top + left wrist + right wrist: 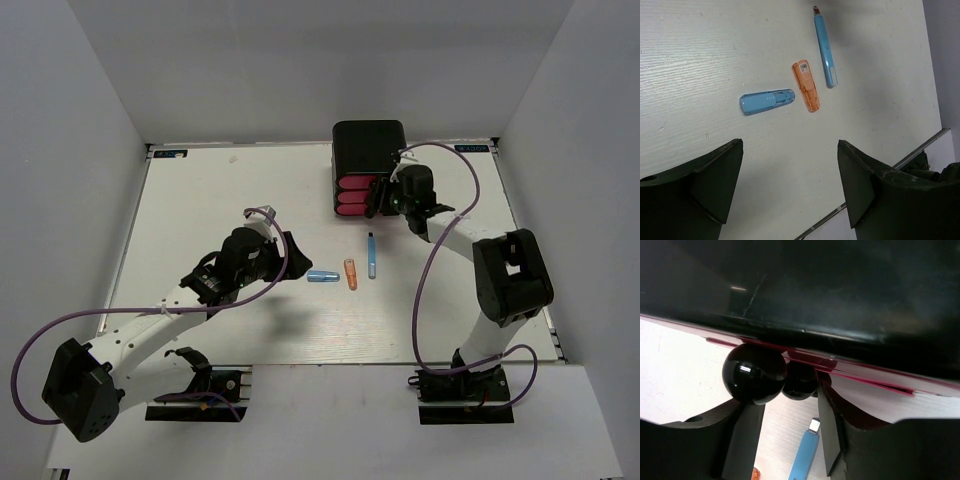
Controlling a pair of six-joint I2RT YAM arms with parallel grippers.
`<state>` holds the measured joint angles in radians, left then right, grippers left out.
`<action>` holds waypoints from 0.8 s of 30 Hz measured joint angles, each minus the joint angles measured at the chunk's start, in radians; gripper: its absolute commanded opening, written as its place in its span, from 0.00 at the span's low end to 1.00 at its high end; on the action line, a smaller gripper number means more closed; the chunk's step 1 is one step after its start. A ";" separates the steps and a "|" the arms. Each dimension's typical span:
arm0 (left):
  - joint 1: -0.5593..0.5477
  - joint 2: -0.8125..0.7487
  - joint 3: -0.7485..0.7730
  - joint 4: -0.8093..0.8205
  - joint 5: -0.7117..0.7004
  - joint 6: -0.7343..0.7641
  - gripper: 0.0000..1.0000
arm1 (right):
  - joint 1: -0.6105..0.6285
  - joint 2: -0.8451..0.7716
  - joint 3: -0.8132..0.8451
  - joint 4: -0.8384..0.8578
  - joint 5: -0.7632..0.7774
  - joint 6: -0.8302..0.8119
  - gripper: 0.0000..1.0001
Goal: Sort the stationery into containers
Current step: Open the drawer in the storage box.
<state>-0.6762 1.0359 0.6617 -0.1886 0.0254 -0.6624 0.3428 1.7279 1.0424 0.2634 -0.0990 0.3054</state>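
The black cabinet (pixel 368 148) stands at the back, its three pink drawers (pixel 351 197) facing me. Three stationery pieces lie mid-table: a light-blue cylinder (pixel 322 276), an orange cylinder (pixel 350 273) and a blue pen (pixel 371 255). The thin sticks are out of view. My left gripper (pixel 287 256) is open and empty, just left of the light-blue cylinder (pixel 767 101), with the orange cylinder (pixel 806 85) and pen (pixel 824 50) beyond. My right gripper (pixel 377 197) is half open and closing at the drawer fronts, its fingers (pixel 742 435) just below two black knobs (pixel 754 372); a pink drawer edge (pixel 805 359) shows above.
Grey walls enclose the white table (pixel 220 200) on three sides. The pen (pixel 802 455) and a bit of the orange cylinder (pixel 756 474) lie on the table below my right gripper. The table's near edge (pixel 875 180) shows in the left wrist view.
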 measured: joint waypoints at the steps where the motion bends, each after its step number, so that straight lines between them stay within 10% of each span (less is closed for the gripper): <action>1: 0.000 0.000 0.000 -0.001 0.000 0.000 0.86 | 0.001 0.007 0.003 0.000 0.003 0.003 0.50; 15: 0.000 0.000 0.000 -0.021 0.000 -0.008 0.86 | 0.007 0.039 0.008 0.002 0.036 0.052 0.26; 24: 0.000 0.003 0.000 -0.012 0.000 -0.016 0.86 | 0.011 -0.070 -0.132 0.039 0.039 0.066 0.28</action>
<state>-0.6762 1.0389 0.6613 -0.2008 0.0257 -0.6781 0.3542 1.6581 0.9108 0.3027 -0.0601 0.3710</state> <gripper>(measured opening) 0.858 0.392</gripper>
